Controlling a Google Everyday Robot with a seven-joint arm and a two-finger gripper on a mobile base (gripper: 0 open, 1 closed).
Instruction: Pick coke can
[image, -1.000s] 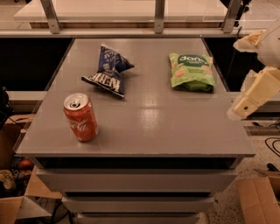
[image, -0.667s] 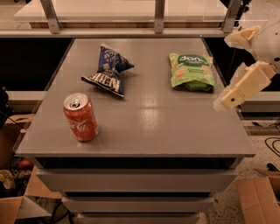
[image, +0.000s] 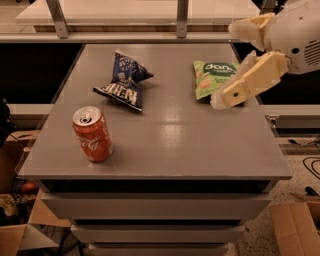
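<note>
Can stands upright near the front left corner of the worktop, silver top with pull tab showing; nothing touches it. Gripper hangs over the far right part of the worktop, well apart from the can; its two fingers are spread wide and hold nothing; the lower finger overlaps the green bag. Blue bag lies behind the can, apart from it.

Gripper, at right above table: matt cream plastic. Coke can, far to gripper's left: glossy metal. Table: smooth grey, faint sheen.
</note>
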